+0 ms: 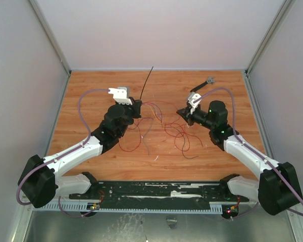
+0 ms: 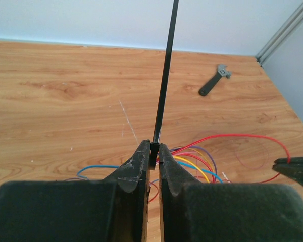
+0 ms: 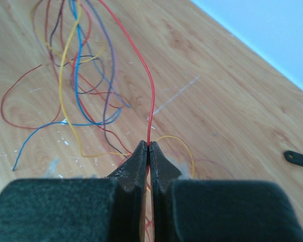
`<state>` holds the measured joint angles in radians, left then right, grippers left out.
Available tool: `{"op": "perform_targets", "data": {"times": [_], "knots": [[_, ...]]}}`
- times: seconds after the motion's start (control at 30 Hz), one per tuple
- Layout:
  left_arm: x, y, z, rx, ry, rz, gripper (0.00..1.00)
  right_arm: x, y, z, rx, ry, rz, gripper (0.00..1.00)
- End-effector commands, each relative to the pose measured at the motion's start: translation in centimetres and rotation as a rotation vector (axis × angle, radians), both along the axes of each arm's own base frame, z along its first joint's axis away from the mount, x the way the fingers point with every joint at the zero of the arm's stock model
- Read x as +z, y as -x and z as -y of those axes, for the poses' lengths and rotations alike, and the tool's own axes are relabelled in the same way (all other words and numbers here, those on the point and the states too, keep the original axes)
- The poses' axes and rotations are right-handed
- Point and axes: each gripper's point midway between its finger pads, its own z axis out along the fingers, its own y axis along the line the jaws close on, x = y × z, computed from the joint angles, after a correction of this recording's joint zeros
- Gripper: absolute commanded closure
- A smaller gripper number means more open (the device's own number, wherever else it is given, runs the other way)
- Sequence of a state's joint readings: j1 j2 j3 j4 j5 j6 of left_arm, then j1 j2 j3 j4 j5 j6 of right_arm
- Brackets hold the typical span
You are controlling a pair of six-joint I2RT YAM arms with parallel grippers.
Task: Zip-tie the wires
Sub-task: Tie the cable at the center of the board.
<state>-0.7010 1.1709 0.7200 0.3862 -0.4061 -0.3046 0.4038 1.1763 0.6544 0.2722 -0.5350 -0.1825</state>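
Note:
The wires (image 1: pixel 166 126) lie as a loose tangle in the middle of the wooden table, between my two grippers. In the wrist views they show red, blue, yellow and purple strands (image 3: pixel 81 85), (image 2: pixel 212 161). My left gripper (image 1: pixel 138 107) is shut on the head end of the black zip tie (image 1: pixel 147 80). The zip tie (image 2: pixel 165 70) sticks up straight out of its fingertips (image 2: pixel 154 148). My right gripper (image 1: pixel 183 112) is shut on a red wire (image 3: pixel 144 75) that runs away from its tips (image 3: pixel 149 146) into the tangle.
A short black tool with a grey head (image 1: pixel 204 84) lies at the back right of the table; it also shows in the left wrist view (image 2: pixel 214 80). Grey walls close the table at the back and sides.

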Motion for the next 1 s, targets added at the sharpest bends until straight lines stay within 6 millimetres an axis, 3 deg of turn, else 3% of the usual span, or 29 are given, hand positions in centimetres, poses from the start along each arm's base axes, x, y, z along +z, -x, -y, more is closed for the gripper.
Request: {"op": "perform_targets", "data": {"times": [0.0,0.3,0.5,0.73,0.97], "knots": [[1.7,-0.5,-0.1,0.013,0.035,0.027,1.0,1.0,-1.4,3.1,-0.171,-0.013,0.028,1.0],[1.7,-0.7,-0.5,0.022,0.036,0.027,1.0,1.5,-2.7,7.4,-0.38,-0.054,0.029,1.0],[1.6,-0.8,-0.6,0.024,0.037,0.024,1.0,1.6,-2.8,7.6,-0.378,-0.066,0.028,1.0],[1.7,-0.7,-0.9,0.03,0.04,0.025,1.0,1.1,-3.6,10.5,-0.515,-0.081,-0.006,1.0],[1.4,-0.7,-1.0,0.03,0.041,0.018,1.0,0.7,-3.5,11.3,-0.544,-0.095,-0.029,1.0]]}}
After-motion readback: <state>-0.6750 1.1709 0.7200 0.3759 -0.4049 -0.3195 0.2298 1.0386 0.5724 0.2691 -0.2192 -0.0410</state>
